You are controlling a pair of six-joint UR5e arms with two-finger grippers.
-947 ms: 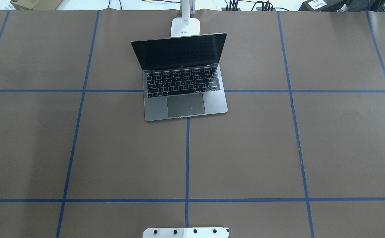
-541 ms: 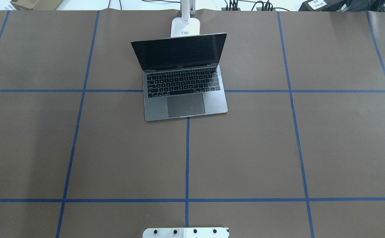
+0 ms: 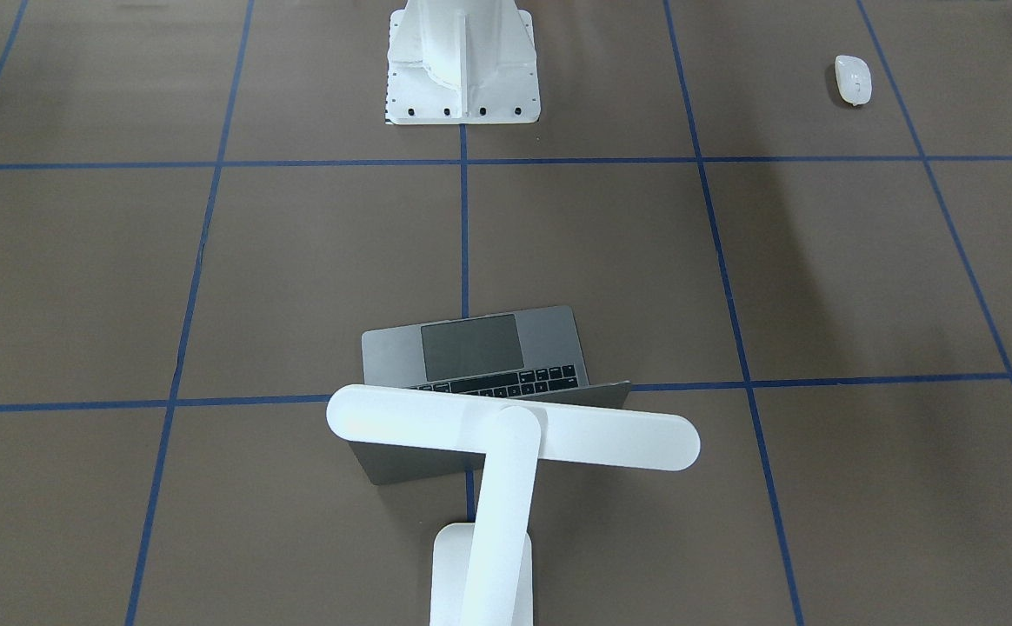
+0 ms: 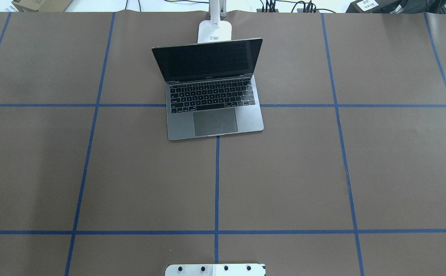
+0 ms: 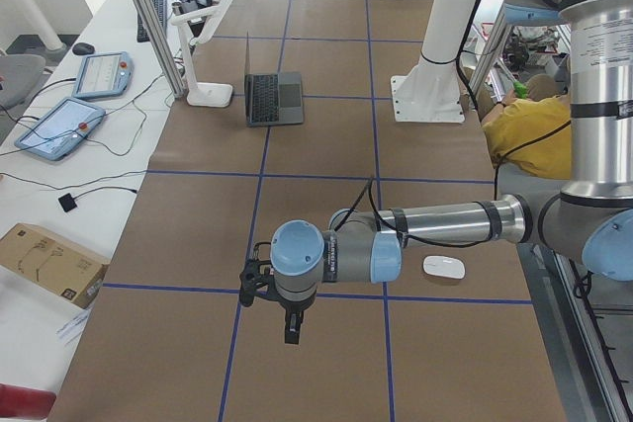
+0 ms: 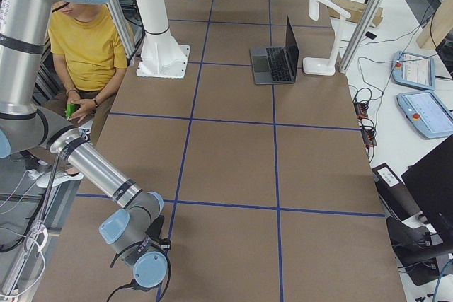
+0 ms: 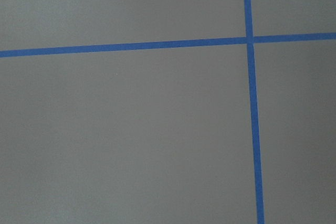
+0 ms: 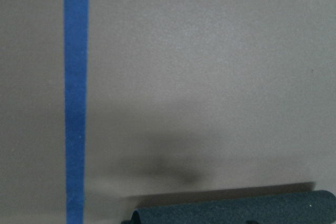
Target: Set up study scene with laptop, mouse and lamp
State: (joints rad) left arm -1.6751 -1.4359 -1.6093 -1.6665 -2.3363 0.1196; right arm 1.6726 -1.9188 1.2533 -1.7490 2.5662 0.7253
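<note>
I am hanging my left claw (image 5: 292, 328) over bare brown paper near the left end of the tabletop, and my right claw (image 6: 161, 256) low near the right end. The left one is not showing clearly enough, so I cannot tell whether its jaws are apart or together; the right jaws are apart.

The laptop (image 4: 211, 88) is sitting open toward the middle of the far edge. The lamp (image 3: 506, 435) is standing just behind its lid, its bar head reaching over it. The mouse (image 5: 443, 266) is lying alone close to my own edge, toward the left end, near my left forearm, and I am judging it a piece left to bring over.

It is looking light but glossy and low-domed, so I am expecting it to slip out of a top pinch. I am reckoning on taking it across its long flanks, low near the base, and squeezing gently.
</note>
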